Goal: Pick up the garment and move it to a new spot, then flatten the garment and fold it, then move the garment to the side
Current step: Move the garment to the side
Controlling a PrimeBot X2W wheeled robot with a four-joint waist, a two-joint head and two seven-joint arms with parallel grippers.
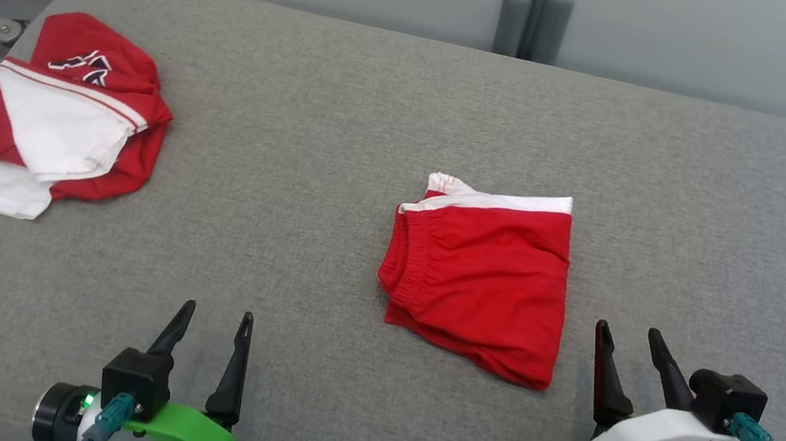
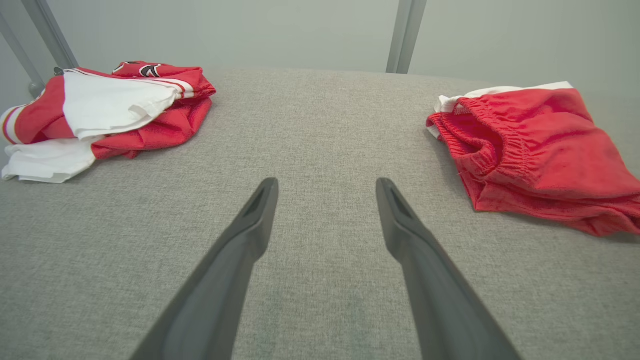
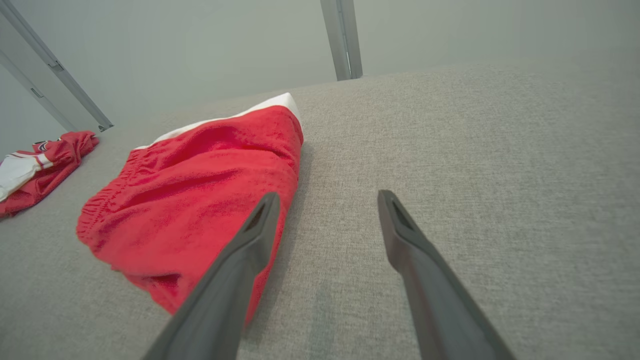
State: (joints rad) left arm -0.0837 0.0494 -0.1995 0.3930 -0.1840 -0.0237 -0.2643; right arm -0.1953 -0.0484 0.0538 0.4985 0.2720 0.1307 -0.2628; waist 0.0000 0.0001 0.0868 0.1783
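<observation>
Head view: my left pincer (image 1: 219, 311) and right pincer (image 1: 629, 329) are open, holding nothing.
Red shorts (image 1: 478, 283) lie folded on the pad (image 1: 383, 91), just left of my right pincer, far from my left.

In the head view the grey surface (image 1: 349, 101) lies open through the middle, between the pile (image 1: 59, 117) at upper left and the shorts (image 1: 483, 276) at centre right, wide enough for a gripper to pass. The right side of the frame, past the shorts, is open too. The left gripper (image 1: 218, 311), fingers spread, has open surface ahead. The right gripper (image 1: 629, 329), fingers spread, sits just beside the shorts' lower right corner. In the right wrist view, one finger overlaps their edge. A post (image 1: 535, 13) stands beyond the far edge.
</observation>
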